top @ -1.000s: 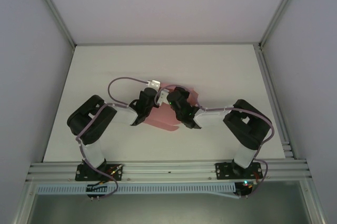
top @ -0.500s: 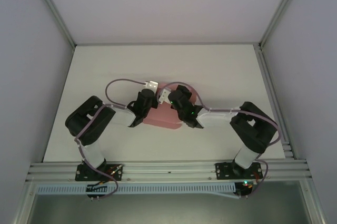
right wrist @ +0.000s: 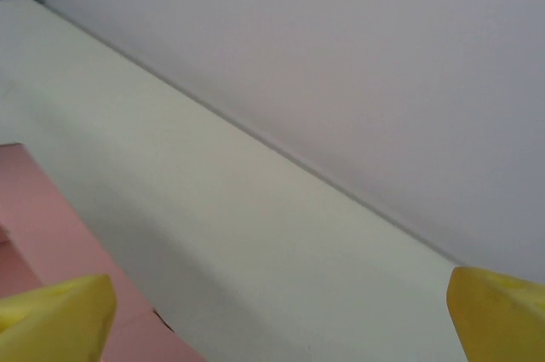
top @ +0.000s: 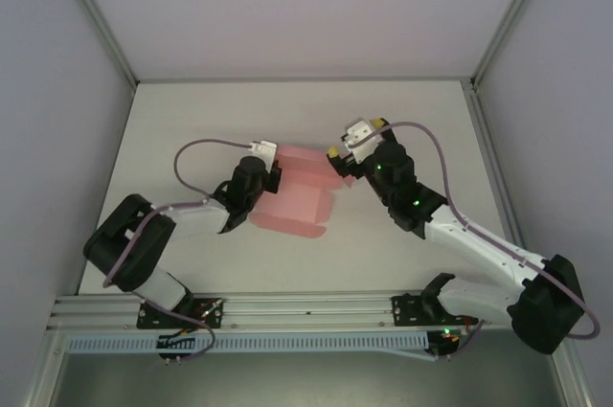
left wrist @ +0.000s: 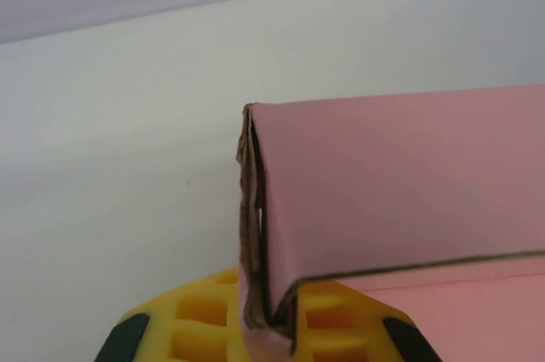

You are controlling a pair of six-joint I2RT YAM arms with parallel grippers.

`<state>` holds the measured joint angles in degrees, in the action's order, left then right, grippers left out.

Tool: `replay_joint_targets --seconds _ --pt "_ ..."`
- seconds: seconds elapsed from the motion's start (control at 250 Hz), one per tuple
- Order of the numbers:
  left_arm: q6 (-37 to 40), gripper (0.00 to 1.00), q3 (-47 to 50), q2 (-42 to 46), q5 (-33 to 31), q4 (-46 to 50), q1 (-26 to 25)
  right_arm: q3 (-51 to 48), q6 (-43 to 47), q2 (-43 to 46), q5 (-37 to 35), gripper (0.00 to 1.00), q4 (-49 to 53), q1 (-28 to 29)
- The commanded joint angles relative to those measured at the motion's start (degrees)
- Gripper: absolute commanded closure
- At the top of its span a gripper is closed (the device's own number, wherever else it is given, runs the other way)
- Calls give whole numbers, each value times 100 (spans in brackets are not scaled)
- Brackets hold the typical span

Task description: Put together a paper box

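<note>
White table with a pale pink paper box, partly folded, near its middle.

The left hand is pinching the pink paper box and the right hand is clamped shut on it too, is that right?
No. The left hand pinches the paper box, but the right hand is open, fingers spread wide, as the right wrist view shows.

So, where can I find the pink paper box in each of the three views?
Top external: the paper box lies at the middle of the table.
Left wrist: the box fills the right half, its folded edge inside the shut left gripper.
Right wrist: its pink corner sits at lower left, near one finger of the open right gripper.
Shared landmark: the white table.
</note>
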<state>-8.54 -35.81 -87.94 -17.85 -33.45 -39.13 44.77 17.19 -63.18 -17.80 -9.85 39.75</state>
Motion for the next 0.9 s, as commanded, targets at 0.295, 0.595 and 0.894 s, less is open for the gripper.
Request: replay_joint_targets --seconds 0.295,0.595,0.894 --pt "-57 100 -22 598 161 339 68 1125 -1349 -1174 695 1 2245 -330" --pt "-565 100 -72 836 428 565 382 1074 -1284 -1483 1412 10 2810 -337" --pt "-768 100 -39 952 746 673 702 635 -1337 -1226 1453 12 2644 -427"
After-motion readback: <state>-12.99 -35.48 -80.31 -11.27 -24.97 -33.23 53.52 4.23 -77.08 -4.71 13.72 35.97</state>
